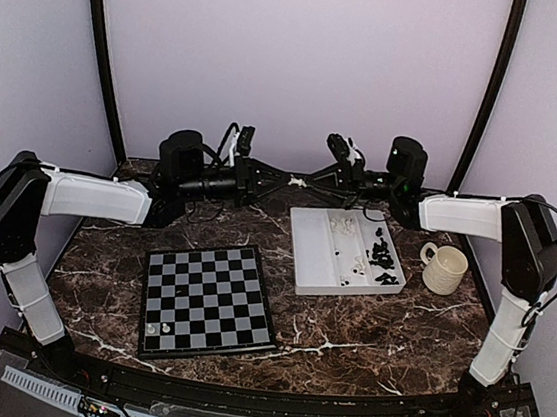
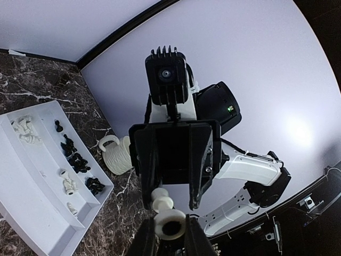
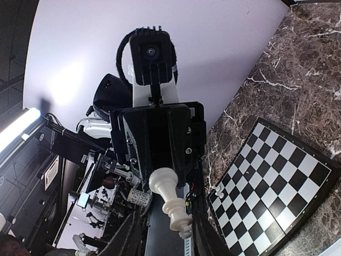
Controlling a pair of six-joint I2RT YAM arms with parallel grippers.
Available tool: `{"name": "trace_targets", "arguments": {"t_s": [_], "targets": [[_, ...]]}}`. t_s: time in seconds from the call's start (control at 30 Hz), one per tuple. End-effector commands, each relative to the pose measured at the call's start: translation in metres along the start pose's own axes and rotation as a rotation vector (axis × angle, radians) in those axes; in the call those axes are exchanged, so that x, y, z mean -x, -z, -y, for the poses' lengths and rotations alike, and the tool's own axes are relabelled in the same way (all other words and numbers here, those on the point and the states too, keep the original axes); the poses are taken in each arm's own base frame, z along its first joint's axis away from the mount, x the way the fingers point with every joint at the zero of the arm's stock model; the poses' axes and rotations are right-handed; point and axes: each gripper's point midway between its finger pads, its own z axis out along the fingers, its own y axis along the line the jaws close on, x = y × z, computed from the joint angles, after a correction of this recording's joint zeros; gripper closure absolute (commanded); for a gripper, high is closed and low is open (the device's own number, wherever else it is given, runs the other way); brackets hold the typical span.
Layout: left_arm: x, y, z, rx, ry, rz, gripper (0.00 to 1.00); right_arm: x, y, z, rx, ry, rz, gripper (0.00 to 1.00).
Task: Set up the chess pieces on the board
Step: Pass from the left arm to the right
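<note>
My two grippers meet tip to tip in the air over the back of the table. My left gripper (image 1: 280, 181) (image 2: 169, 237) is shut on the round base of a white chess piece (image 2: 169, 221), which lies level. My right gripper (image 1: 314, 180) (image 3: 165, 234) is open, with its jaws either side of the piece's crowned head (image 3: 178, 213); the head lies against one finger only. The board (image 1: 208, 301) (image 3: 282, 181) lies in front of the left arm. It carries two white pieces (image 1: 157, 329) (image 3: 218, 191) at its near left corner.
A white three-compartment tray (image 1: 316, 253) (image 2: 32, 213) lies right of the board, with white pieces (image 1: 342, 226) in its middle compartment and black pieces (image 1: 386, 256) in its right compartment. A cream ribbed mug (image 1: 444, 268) (image 2: 117, 154) stands right of the tray. Curved black poles rise at the back corners.
</note>
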Motion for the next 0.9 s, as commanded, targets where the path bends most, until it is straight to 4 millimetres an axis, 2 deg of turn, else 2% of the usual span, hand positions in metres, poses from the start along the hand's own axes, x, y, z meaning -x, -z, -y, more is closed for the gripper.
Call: {"name": "trace_targets", "arguments": {"t_s": [0.0,0.33,0.4,0.53,0.6,0.73,0.77,0.8,0.83,0.87], "targets": [[-0.001,0.002,0.004,-0.024,-0.007,-0.001,0.93,0.004,-0.006,-0.008,0.027,0.055,-0.008,0.71],[-0.003,0.003,0.003,-0.026,0.002,-0.009,0.93,0.008,-0.008,-0.007,0.032,0.058,-0.001,0.90],[-0.004,0.003,0.002,-0.022,0.002,-0.013,0.90,0.008,-0.007,-0.007,0.031,0.067,-0.002,0.94],[-0.006,0.004,-0.001,0.008,-0.010,-0.023,0.70,0.010,-0.007,-0.007,-0.005,0.138,-0.020,0.98],[-0.003,0.009,-0.001,0.036,-0.039,-0.021,0.63,0.007,-0.005,0.004,-0.086,0.138,-0.044,0.98],[0.011,0.035,-0.006,0.145,-0.104,-0.002,0.52,0.009,0.003,0.010,-0.305,0.332,-0.089,0.99],[0.016,0.048,-0.009,0.190,-0.126,0.000,0.51,0.009,0.006,0.010,-0.357,0.381,-0.104,0.99],[0.025,0.057,-0.003,0.210,-0.152,0.024,0.51,0.009,0.008,0.010,-0.409,0.436,-0.122,0.99],[0.028,0.070,-0.017,0.275,-0.163,0.016,0.50,0.007,0.009,0.011,-0.455,0.485,-0.147,0.99],[0.037,0.080,-0.014,0.308,-0.187,0.040,0.50,0.004,0.006,0.010,-0.494,0.535,-0.177,0.99]]}}
